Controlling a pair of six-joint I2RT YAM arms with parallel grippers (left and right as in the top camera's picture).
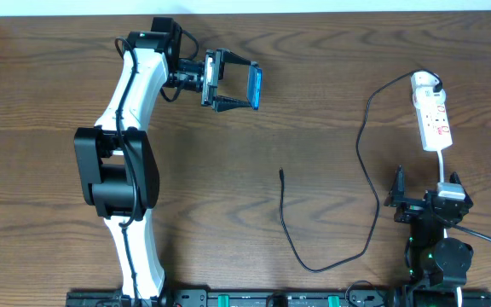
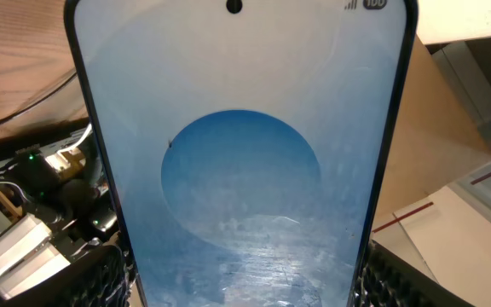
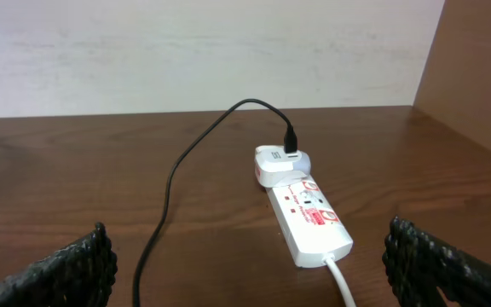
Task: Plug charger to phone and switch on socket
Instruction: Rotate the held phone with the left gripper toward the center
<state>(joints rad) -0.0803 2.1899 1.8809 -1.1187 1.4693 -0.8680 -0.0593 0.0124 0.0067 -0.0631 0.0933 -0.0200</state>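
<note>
My left gripper is shut on the phone and holds it on edge above the table at the back, blue screen turned left. In the left wrist view the lit blue screen fills the frame between the fingers. The charger cable runs from a white adapter on the socket at the back right, loops toward the front, and ends in its black plug tip lying mid-table. My right gripper is open and empty near the front right, just short of the socket and beside the cable.
The socket's white cord runs down to the right arm's base. A white wall stands behind the table. Cardboard and boxes show beyond the table in the left wrist view.
</note>
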